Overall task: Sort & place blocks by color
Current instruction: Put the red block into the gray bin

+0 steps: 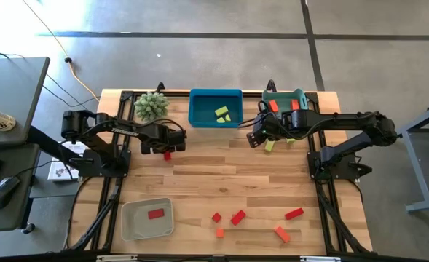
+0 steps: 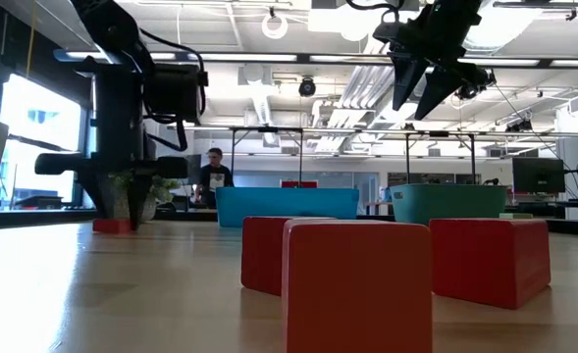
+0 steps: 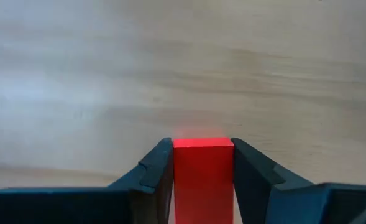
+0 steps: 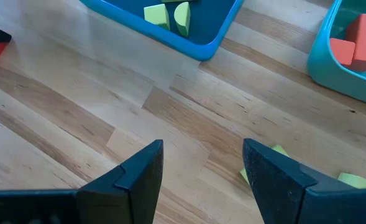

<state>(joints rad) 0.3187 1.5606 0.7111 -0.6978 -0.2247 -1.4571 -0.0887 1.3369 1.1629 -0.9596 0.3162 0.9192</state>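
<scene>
Two jaws of your left gripper (image 3: 202, 163) clamp small red wooden bar (image 3: 202, 180), long axis running between fingers; right gripper (image 4: 202, 163) spread, empty.

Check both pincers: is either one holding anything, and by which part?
The left pincer has a red block between its fingers, one on each opposite side face; a firm grip cannot be confirmed. The right pincer is open and empty above the table.
</scene>
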